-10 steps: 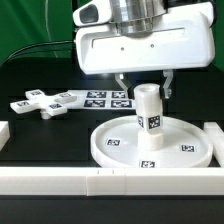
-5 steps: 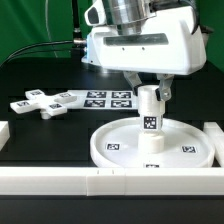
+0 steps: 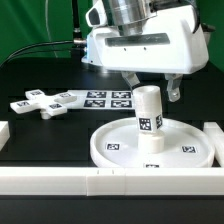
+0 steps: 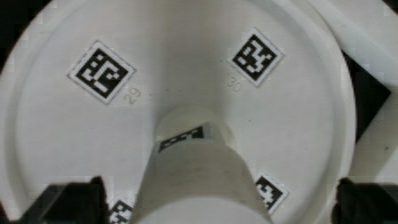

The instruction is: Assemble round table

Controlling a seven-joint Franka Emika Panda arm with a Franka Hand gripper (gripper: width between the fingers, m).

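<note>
Finding: the gripper (image 3: 151, 88) is now standing with its jaws apart, where half a second ago they were clamped on the short cylindrical post (image 3: 149, 115). In the exterior view one finger is showing on each side of the post's top, with a visible gap only on the right side, so nothing is being held.

Location of parts: the post is standing on its own, apparently upright, at the middle of the large rimmed round disc (image 3: 183, 131), in the lower centre of the exterior view. Its top is shifting to the left as the grip comes off. The cross-shaped four-armed piece (image 3: 40, 102) is lying apart at the exterior view's left, beside the marker board (image 3: 105, 97). The long white border rails (image 3: 60, 180) are running along the lower edge.

Wrist view: the camera is looking down the post (image 4: 205, 165) onto the disc (image 4: 178, 60). The dark fingertips (image 4: 63, 200) are sitting wide at the picture's corners, well off the post.

Assessment: the release is suggesting that this turn or seating of the post is finished. Whether the post is fully home in the disc cannot be told. The cross piece is not yet fitted, so the table is judged roughly midway.
</note>
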